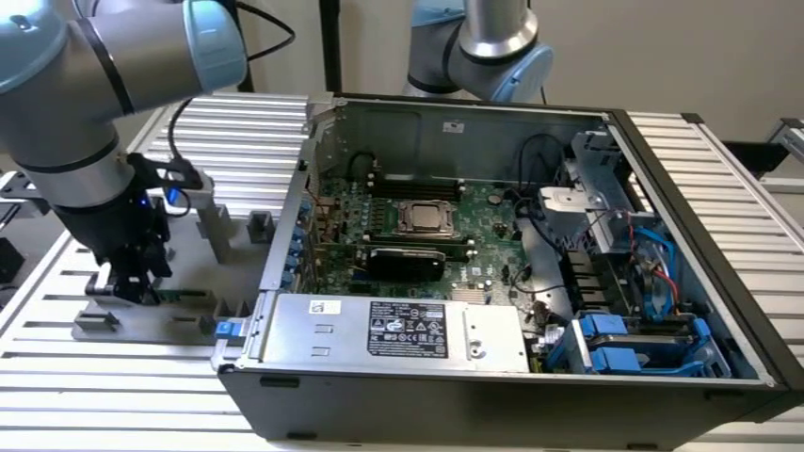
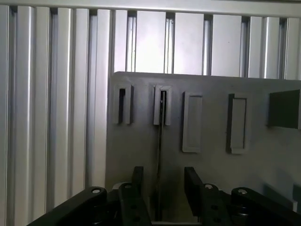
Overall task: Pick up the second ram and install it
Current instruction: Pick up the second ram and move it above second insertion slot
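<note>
Arm bent low, end effector pointing down (fingers spread apart).

Two arms, one computer case, one ram

Ribbed alu table — plain beige wall behind, even light.

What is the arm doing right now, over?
Gripper open, straddling second ram. Ram upright in gray holder, not yet lifted. Nothing blocking.
</note>
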